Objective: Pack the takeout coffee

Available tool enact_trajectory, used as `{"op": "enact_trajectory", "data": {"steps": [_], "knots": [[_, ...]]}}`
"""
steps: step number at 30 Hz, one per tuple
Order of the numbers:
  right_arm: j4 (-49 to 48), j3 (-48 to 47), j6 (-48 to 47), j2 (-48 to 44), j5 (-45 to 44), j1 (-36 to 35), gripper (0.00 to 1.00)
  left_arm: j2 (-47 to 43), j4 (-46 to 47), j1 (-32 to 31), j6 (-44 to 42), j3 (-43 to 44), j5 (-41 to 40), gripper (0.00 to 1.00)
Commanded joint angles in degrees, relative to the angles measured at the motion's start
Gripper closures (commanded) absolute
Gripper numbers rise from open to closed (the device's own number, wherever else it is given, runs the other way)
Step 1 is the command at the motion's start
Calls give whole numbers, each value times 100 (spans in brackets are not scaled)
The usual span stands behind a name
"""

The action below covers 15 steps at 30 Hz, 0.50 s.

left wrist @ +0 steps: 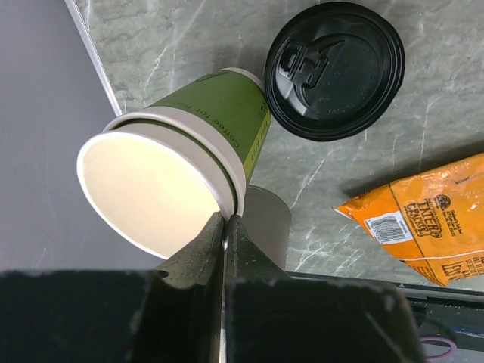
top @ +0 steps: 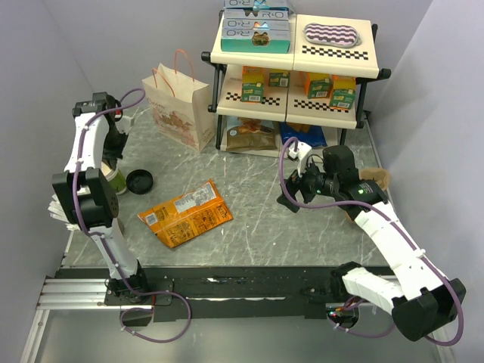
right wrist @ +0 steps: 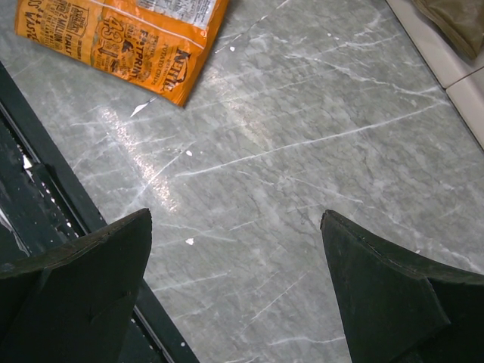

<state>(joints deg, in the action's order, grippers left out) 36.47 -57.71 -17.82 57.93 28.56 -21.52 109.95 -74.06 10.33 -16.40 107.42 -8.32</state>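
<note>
Clearly, "Kettle" on orange bag (right wrist: 113, 38) (inverted); green cup (left wrist: 219, 113) reads "Coffee".

The left arm (top: 82, 147) and the right arm (top: 393, 231) are white tubes with fat black joints. A thin purple cable (top: 133, 94) runs along each one. The left end effector (left wrist: 225, 227) has two flat black fingers. The right end effector (right wrist: 234, 219) has two black fingers shaped like pointed wedges.

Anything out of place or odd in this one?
Yes. The green cup, pinched at its rim by the left gripper, has no lid and a bare cream inside; a black lid lies loose on the table beside it.
</note>
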Motion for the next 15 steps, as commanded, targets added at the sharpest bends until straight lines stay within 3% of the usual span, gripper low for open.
{"op": "enact_trajectory", "data": {"steps": [1,7,8,9,10,11,12,13,15], "knots": [[-166,-179,-10,-36,27,-37,2,-220,-205,-13,-12,191,-127,99],[-219,-179,7,-1,45,-28,2,-177,-36,-56,-144,165,-408,99],[-202,-196,-2,-1,36,-37,2,-115,-482,-205,-126,575,-312,99],[-210,-214,24,16,19,-28,2,-219,-77,-224,-152,692,-250,99],[-245,-197,51,8,1,-37,2,-620,623,37,-196,-99,-493,99],[-272,-179,34,8,36,-28,2,-563,656,22,-388,-298,-643,99],[-263,-161,-10,25,62,-37,2,-371,-196,-39,-346,-144,-741,99],[-228,-196,7,34,54,-37,2,-73,-301,82,-215,458,-333,99],[-245,-205,16,43,45,-37,2,-131,-40,233,-222,264,-346,99]]}}
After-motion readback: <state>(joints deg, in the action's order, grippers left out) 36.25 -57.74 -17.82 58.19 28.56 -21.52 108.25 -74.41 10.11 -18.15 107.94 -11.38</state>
